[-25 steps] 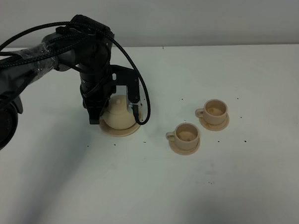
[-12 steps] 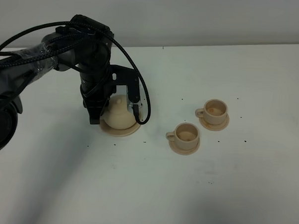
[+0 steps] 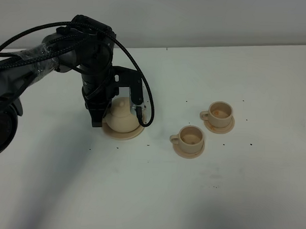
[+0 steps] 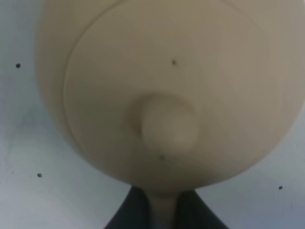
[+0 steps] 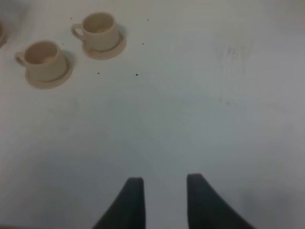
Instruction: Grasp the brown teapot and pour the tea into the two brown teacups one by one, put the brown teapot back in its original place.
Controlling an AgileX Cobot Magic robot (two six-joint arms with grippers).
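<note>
The left claw (image 3: 98,121) is down at the side of the brown teapot (image 3: 123,119), its two dark fingers (image 4: 125,217) standing one on each side of the pot's loop handle (image 4: 162,210). In the left wrist view no gap shows between fingers and handle, but that view is blurred and very close, so I cannot tell whether the claw is clenched on the handle or only set around it. The teapot's round body lies just beyond the fingertips, upright, with its lid on and the lid knob (image 4: 169,126) at the middle. It sits on the wide saucer plate (image 3: 122,136), whose rim shows beneath the pot, and the plate lies flat on the white bench (image 3: 240,199). The two teacups stand well apart from the left claw, past the teapot toward the other arm's side. The nearer teacup (image 3: 191,136) comes first, with the farther teacup (image 3: 220,112) just beyond it and a little further back. Each is upright on a small saucer (image 3: 187,150), and the two are close together but not touching. The right claw (image 5: 164,193) hangs released over bare bench, its fingers (image 5: 134,202) parted with nothing between them. Both teacups are well ahead of it and off to one side, far from its tips.
</note>
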